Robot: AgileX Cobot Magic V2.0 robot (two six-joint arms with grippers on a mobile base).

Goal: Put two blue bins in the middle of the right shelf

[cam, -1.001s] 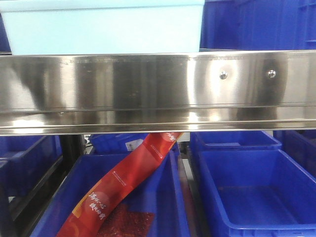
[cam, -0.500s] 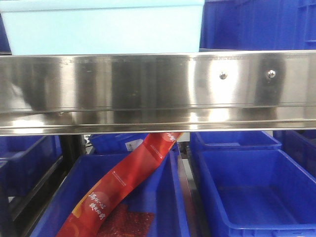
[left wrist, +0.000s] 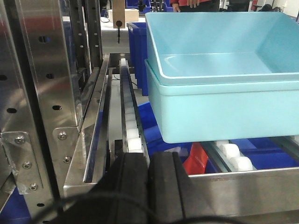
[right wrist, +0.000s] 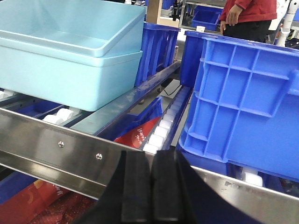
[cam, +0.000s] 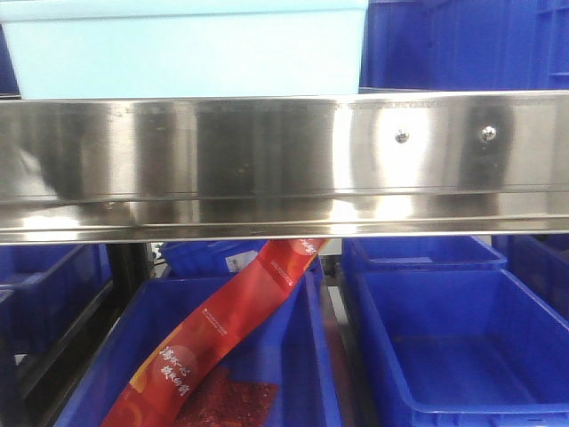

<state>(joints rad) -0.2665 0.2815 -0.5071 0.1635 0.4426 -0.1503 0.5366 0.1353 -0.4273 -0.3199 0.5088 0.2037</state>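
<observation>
Nothing has shifted in the front view since the earlier frames; left gripper [left wrist: 148, 186] pressed closed, holding nothing, at the steel rail [left wrist: 243, 179]; right gripper [right wrist: 152, 186] likewise closed and empty before its rail; beyond, two nested pale-blue bins [left wrist: 219, 88] rest on the roller track [left wrist: 130, 116]; a dark blue bin [right wrist: 243, 98] sits to their right on the same level; below, a red packet [cam: 222, 329] leans in a lower blue bin [cam: 284, 356].

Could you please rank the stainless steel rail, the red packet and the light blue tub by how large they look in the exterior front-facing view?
1. Stainless steel rail, spanning the full width.
2. Light blue tub, cropped at the top edge.
3. Red packet, partly hidden behind the rail, so its true size is unsure.
</observation>
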